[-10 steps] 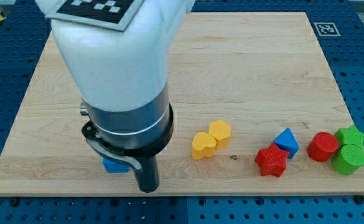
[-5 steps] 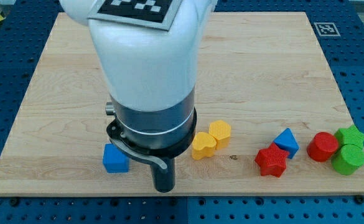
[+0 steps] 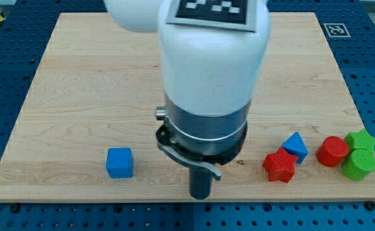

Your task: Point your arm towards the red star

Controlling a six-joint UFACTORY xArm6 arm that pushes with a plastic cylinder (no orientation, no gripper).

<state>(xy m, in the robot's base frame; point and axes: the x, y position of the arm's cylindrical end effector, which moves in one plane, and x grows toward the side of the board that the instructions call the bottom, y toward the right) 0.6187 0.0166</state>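
Observation:
The red star (image 3: 279, 167) lies on the wooden board (image 3: 78, 96) near the view's bottom right, touching a blue triangular block (image 3: 295, 145) just above and to its right. My tip (image 3: 201, 194) is near the view's bottom edge, well to the left of the red star and level with it or slightly lower. The arm's white and dark body hides the board's middle.
A blue cube (image 3: 119, 162) sits to the left of my tip. A red cylinder (image 3: 332, 151), a green star (image 3: 362, 139) and a green cylinder (image 3: 358, 164) cluster at the right edge. The two yellow blocks are hidden behind the arm.
The arm and my tip have moved steadily to the view's right along the bottom edge, uncovering the blue cube and covering the two yellow blocks. No block has moved.

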